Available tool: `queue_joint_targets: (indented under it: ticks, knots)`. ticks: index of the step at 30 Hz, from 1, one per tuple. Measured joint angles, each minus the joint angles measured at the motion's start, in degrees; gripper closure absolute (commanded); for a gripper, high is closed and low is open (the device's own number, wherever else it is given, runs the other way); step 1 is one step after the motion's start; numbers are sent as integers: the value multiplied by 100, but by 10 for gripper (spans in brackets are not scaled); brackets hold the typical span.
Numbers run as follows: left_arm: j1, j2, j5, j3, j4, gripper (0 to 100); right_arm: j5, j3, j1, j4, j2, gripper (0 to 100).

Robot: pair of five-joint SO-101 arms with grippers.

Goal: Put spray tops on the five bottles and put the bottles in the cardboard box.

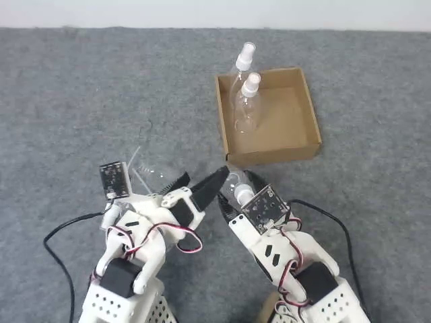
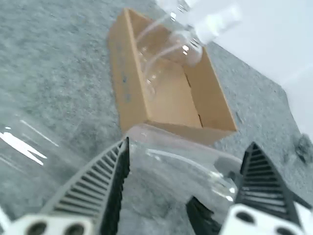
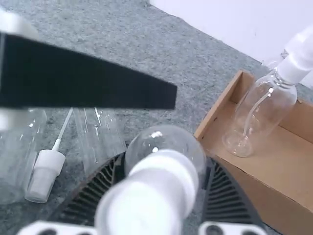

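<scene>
My right gripper point(image 1: 237, 190) point(image 3: 162, 162) is shut on a clear bottle point(image 1: 234, 180) point(image 3: 164, 144) with a white spray top point(image 3: 156, 196), held just in front of the cardboard box point(image 1: 306, 114) point(image 2: 122, 83) point(image 3: 274, 166). My left gripper point(image 1: 195, 183) point(image 2: 190, 145) stands open right beside it, and the held bottle point(image 2: 181, 164) shows between its fingers. One of its black fingers point(image 3: 88, 81) crosses the right wrist view. Two capped bottles point(image 1: 246, 101) point(image 1: 241, 64) point(image 2: 166, 54) point(image 3: 257, 115) stand in the box's left side, the far one leaning over the back wall.
Loose clear bottles point(image 1: 145, 176) point(image 3: 98, 132) point(image 3: 19, 147) and a spray top with its tube point(image 3: 44, 171) lie on the grey carpet left of the grippers. The box's right half holds nothing. A white wall point(image 1: 215, 13) borders the far side.
</scene>
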Motion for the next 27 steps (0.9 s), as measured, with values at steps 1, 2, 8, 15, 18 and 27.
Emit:
queue_joint_targets:
  ticks: [1,2,8,15,18,27]
  knots:
    - [-79,0,0,0,0,659,0,18,0,0,0,887]
    - [-158,0,0,0,0,659,0,70,0,0,0,887]
    - [-695,0,-26,0,0,659,0,158,229,0,0,887]
    - [-1468,0,-9,0,-360,659,0,158,571,0,0,887]
    - [-1811,0,-9,0,-519,659,0,158,598,0,0,887]
    - [-2444,0,0,0,-554,666,0,158,598,255,0,887]
